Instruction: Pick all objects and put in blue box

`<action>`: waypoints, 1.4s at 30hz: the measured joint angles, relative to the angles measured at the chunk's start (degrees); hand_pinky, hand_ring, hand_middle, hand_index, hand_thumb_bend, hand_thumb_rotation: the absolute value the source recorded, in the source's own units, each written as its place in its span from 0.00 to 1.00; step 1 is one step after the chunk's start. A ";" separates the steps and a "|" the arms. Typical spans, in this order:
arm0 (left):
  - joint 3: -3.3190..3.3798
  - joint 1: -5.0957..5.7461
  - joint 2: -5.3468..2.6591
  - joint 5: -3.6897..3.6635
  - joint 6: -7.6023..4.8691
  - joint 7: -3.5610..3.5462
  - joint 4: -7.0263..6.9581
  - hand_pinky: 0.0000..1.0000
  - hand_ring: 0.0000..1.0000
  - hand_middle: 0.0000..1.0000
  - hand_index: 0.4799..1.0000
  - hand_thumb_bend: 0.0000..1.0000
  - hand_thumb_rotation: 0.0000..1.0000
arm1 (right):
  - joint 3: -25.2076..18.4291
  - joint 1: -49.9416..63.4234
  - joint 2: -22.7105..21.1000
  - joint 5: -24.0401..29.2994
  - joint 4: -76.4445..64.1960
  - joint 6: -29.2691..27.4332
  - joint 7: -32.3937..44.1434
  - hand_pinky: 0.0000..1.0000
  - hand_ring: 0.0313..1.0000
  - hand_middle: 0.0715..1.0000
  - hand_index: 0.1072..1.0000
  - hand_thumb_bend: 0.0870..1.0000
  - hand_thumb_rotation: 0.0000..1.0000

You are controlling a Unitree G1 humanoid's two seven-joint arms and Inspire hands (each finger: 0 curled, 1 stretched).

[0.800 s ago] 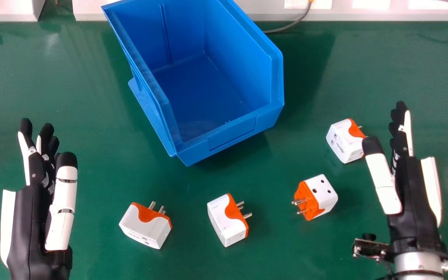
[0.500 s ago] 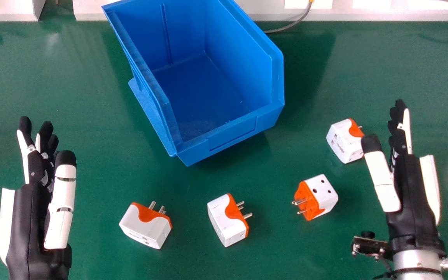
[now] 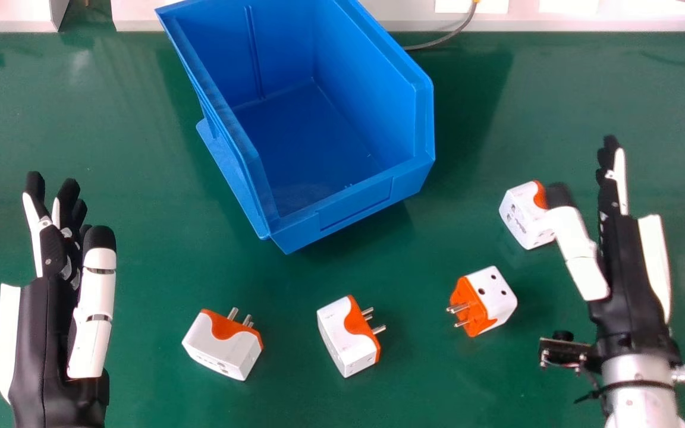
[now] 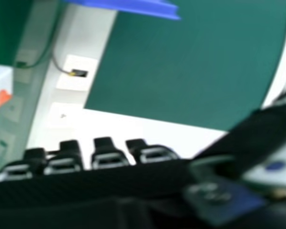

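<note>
Hanging open, empty: left hand [image 3: 45, 321], right hand [image 3: 623, 273]! Near row's middle plug [image 3: 342, 339], smooth, boxy, aims metal pins [image 3: 379, 329] right, long axis running far-left to near-right.

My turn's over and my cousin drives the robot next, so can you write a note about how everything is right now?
Left hand: open, empty, left of all the plugs.
Right hand: open, its thumb overlapping the farthest plug adapter in the head view; I can't tell if they touch.
Other plug adapters on the green table: left one, middle one, right one.
Blue box: beyond those three, open side up.
Done: no adapters boxed yet.
Left: all four. The farthest looks like a handy first pick.
</note>
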 measured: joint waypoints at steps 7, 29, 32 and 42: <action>0.17 0.26 0.04 -0.26 -0.35 -0.31 0.13 1.00 1.00 1.00 0.97 0.28 0.79 | 1.39 -4.70 -3.86 -5.98 1.17 5.74 -0.23 0.92 1.00 1.00 1.00 0.47 0.64; 0.21 0.71 0.95 -0.34 0.10 -0.48 -0.86 1.00 1.00 1.00 0.97 0.28 0.81 | 14.93 -27.67 -12.77 -22.03 28.29 23.80 -2.12 0.83 0.92 0.96 0.92 0.58 0.68; 0.22 0.89 0.96 -0.44 0.11 -0.49 -0.95 1.00 1.00 0.99 0.97 0.29 0.80 | 16.98 -29.99 -12.78 -22.20 31.87 25.83 -1.67 0.83 0.92 0.95 0.92 0.57 0.67; 0.25 0.95 1.03 -1.62 0.18 -0.60 -1.53 1.00 1.00 1.00 0.97 0.29 0.78 | 20.32 -37.24 -12.38 -21.95 41.94 26.50 -3.26 0.78 0.90 0.93 0.89 0.56 0.61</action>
